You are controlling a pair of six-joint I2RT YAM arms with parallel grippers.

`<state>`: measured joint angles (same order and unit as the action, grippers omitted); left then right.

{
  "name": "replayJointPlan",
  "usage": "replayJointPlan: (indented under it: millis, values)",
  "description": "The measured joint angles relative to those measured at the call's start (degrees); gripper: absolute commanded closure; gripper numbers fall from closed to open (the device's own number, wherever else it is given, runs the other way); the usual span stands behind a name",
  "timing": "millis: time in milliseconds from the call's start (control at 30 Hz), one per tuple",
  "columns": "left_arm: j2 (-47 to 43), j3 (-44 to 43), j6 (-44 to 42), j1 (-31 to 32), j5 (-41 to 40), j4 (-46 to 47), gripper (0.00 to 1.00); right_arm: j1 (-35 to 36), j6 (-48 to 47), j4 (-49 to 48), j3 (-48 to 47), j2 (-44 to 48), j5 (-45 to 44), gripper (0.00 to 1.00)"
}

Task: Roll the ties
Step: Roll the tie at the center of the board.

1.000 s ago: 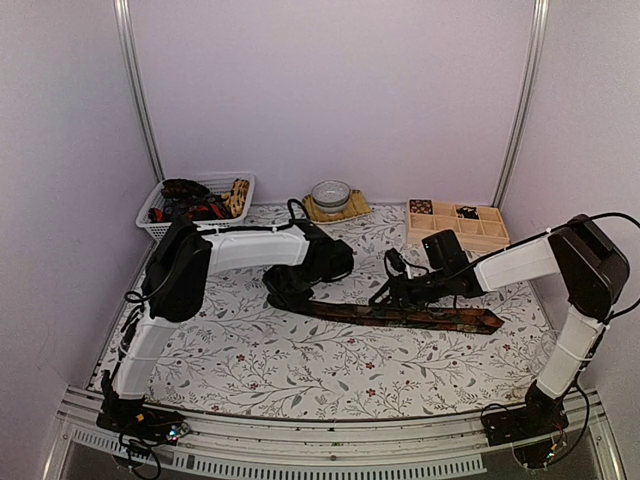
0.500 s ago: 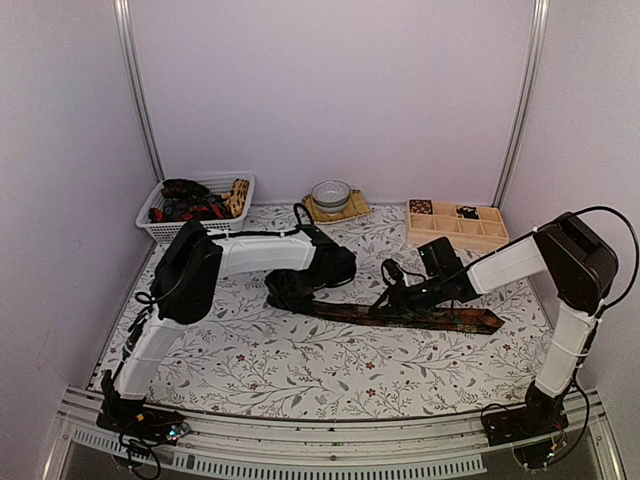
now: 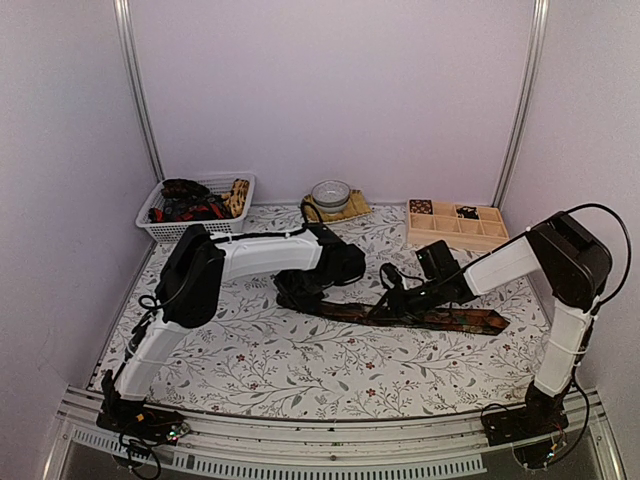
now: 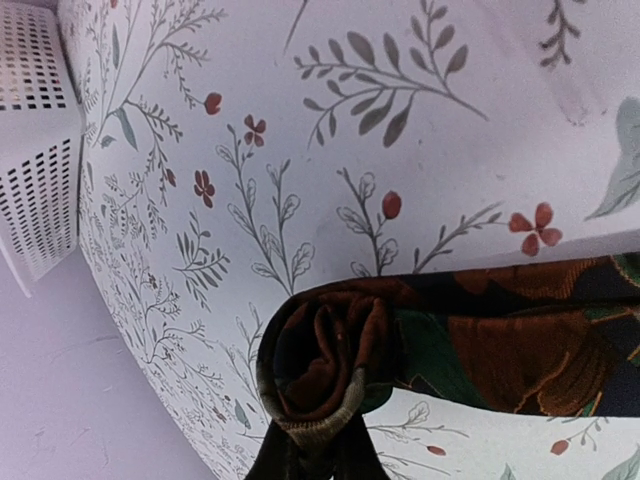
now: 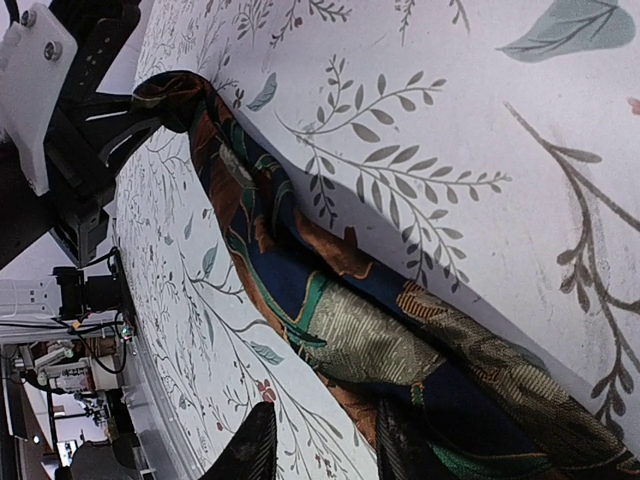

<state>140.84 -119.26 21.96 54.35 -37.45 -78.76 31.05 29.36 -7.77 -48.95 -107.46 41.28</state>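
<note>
Tie lies flat across the desk, one end wound into a small roll. Left jaws are clamped on the roll; right jaws are apart over the flat length. Most is unrolled. More ties wait in the basket.

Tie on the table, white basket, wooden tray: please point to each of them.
tie (image 3: 345,311), top view, flat stretch beside its rolled end.
white basket (image 3: 158,230), top view, front wall.
wooden tray (image 3: 485,241), top view, front wall.
</note>
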Motion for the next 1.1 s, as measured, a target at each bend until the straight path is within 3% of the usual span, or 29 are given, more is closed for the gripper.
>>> replayJointPlan:
  millis: [667, 733, 867, 1100]
  values:
    - [0.31, -0.63, -0.07, 0.66, 0.02, -0.02, 0.99, 0.0, -0.07, -0.28, -1.03, -1.16, -0.24, 0.69]
    - [0.48, -0.85, -0.09, 0.83, -0.09, -0.04, 0.97, 0.0, -0.09, -0.2, -1.05, -1.16, -0.26, 0.69]
    - [1.73, -2.56, -0.17, 1.18, 0.66, -0.17, 0.81, 0.0, -0.22, -0.17, -1.05, -1.16, -0.28, 0.69]
    - [2.49, -3.48, -0.92, 1.46, 4.94, 1.57, 0.78, 0.0, -0.24, -0.15, -1.05, -1.16, -0.46, 0.69]
